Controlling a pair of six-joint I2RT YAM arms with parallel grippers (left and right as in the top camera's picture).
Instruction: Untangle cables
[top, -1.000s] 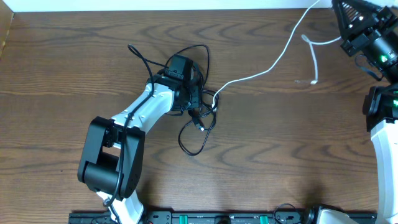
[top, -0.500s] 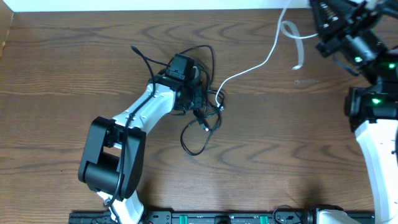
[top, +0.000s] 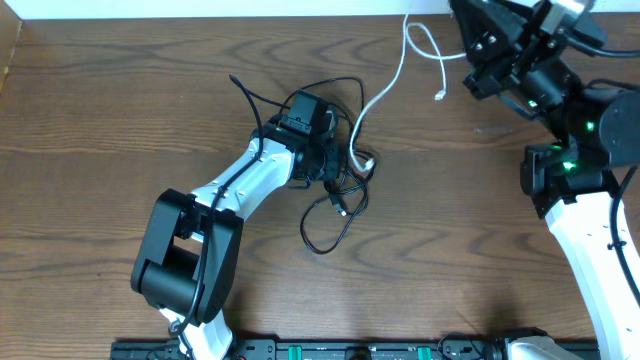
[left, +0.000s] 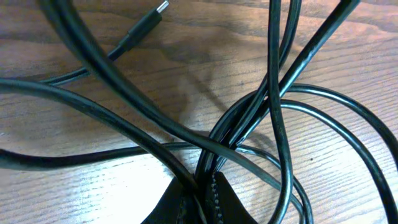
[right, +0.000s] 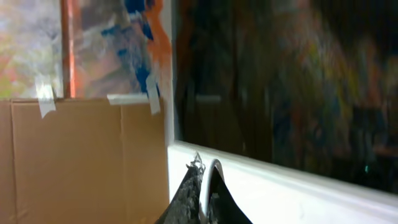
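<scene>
Two black cables (top: 335, 215) lie tangled in loops at the table's middle, with one plug end (top: 340, 208) inside the loops. My left gripper (top: 322, 150) is shut on a bundle of these black strands. In the left wrist view its fingers (left: 205, 198) pinch the crossing black cables (left: 273, 93), and a plug (left: 146, 22) lies at the top left. The white cable (top: 385, 80) runs from the tangle up to the far edge, its loose plug end (top: 440, 95) hanging. My right gripper (top: 470, 20), raised at the far right, is shut (right: 204, 186) on the white cable (right: 214, 167).
The brown wooden table (top: 480, 250) has a white wall strip along its far edge (top: 200, 8). The right arm's white base link (top: 590, 240) stands at the right side. A black rail (top: 350, 350) runs along the front edge.
My right gripper has swung left along the far edge with the white cable, whose slack now loops near it. The left gripper and the black tangle have shifted slightly right.
</scene>
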